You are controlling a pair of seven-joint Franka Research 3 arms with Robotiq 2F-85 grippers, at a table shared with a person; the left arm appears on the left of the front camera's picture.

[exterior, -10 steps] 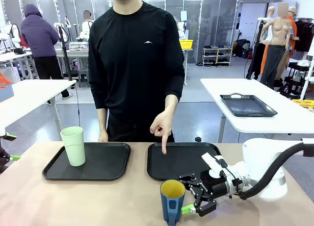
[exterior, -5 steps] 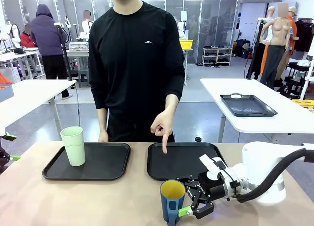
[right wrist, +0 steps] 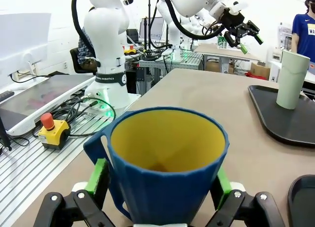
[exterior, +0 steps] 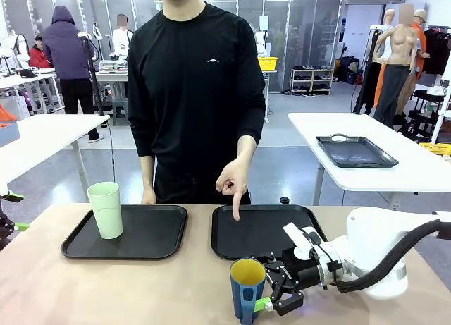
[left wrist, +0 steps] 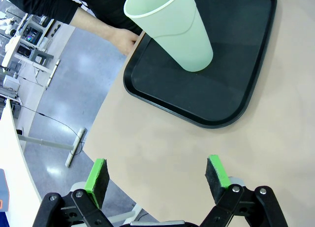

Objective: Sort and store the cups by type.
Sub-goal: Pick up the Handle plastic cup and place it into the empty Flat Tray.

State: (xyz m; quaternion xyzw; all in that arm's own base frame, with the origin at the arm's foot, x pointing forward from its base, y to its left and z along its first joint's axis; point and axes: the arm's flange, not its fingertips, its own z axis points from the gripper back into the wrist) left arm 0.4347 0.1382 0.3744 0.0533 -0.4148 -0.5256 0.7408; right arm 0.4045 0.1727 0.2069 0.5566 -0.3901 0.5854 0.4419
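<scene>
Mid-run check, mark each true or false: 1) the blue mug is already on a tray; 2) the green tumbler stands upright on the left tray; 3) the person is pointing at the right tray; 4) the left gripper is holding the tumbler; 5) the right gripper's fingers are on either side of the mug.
1) False. The mug stands on the bare table, in front of the right tray.
2) True. The tumbler stands upright on the left tray.
3) True. The person's hand points a finger down at the right tray.
4) False. The left gripper is open over the table, apart from the tumbler.
5) True. The right gripper straddles the mug, pads near its sides.
</scene>
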